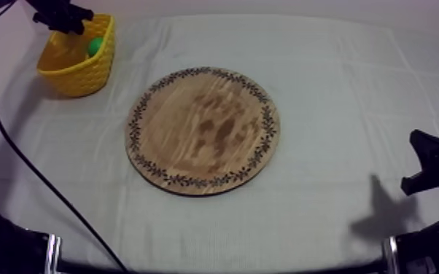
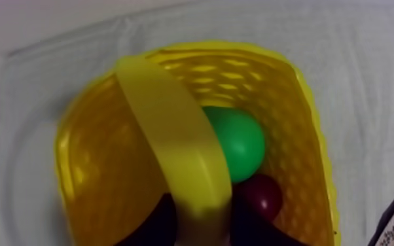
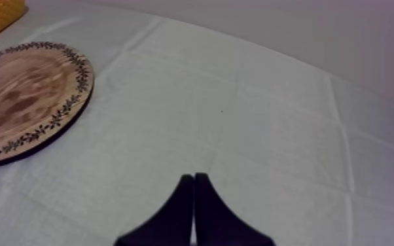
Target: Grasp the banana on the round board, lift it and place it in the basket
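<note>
Left gripper (image 2: 203,228): we are gripping the banana (image 2: 170,140) between its two black fingers (image 2: 148,226), one finger lying on each side of the fruit.
Banana: we are holding it by one end, and its length is reaching out across the open top of the yellow basket (image 2: 101,170). We cannot tell whether it is touching the basket.
Yellow basket: it is sitting at the far left corner of the table (image 1: 383,44), directly under our left gripper.
Basket contents: a green fruit (image 2: 240,140) is lying just beside the banana, and a small red fruit (image 2: 260,196) is lying against the green one.
Wooden board (image 1: 203,130): it is lying flat at the middle of the table on the grey-white cloth (image 1: 339,87), well apart from the basket.
Right gripper (image 3: 194,180): we are keeping its fingers pressed together into a narrow wedge with nothing between them. It is hovering near the table's right edge, beside the board.
</note>
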`<action>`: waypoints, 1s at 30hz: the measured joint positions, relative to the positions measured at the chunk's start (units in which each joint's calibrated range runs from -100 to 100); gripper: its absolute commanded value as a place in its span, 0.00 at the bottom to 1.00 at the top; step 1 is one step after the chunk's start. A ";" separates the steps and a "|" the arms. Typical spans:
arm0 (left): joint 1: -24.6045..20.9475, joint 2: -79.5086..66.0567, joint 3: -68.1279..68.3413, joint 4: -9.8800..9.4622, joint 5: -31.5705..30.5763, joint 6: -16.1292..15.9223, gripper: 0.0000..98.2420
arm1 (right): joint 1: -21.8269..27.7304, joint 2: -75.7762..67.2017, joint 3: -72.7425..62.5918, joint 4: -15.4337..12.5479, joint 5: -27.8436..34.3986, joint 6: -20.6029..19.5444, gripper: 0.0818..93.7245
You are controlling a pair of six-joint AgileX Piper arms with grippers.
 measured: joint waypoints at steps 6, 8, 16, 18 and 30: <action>0.12 1.42 1.56 -0.30 -0.72 0.21 0.16 | 0.00 0.00 0.00 0.00 0.00 0.00 0.00; 0.12 1.76 1.93 -0.36 -1.10 0.20 0.16 | 0.00 0.00 0.00 0.00 0.07 0.00 0.00; 0.16 1.94 2.12 -0.54 -1.63 0.23 0.19 | 0.00 0.00 0.00 0.00 0.07 0.00 0.00; 0.16 1.86 2.12 -0.54 -1.63 0.44 0.25 | 0.00 0.00 0.00 0.00 0.07 0.00 0.00; -0.11 0.05 3.56 -1.15 0.45 2.38 0.63 | 0.00 0.00 0.00 0.00 0.07 0.00 0.00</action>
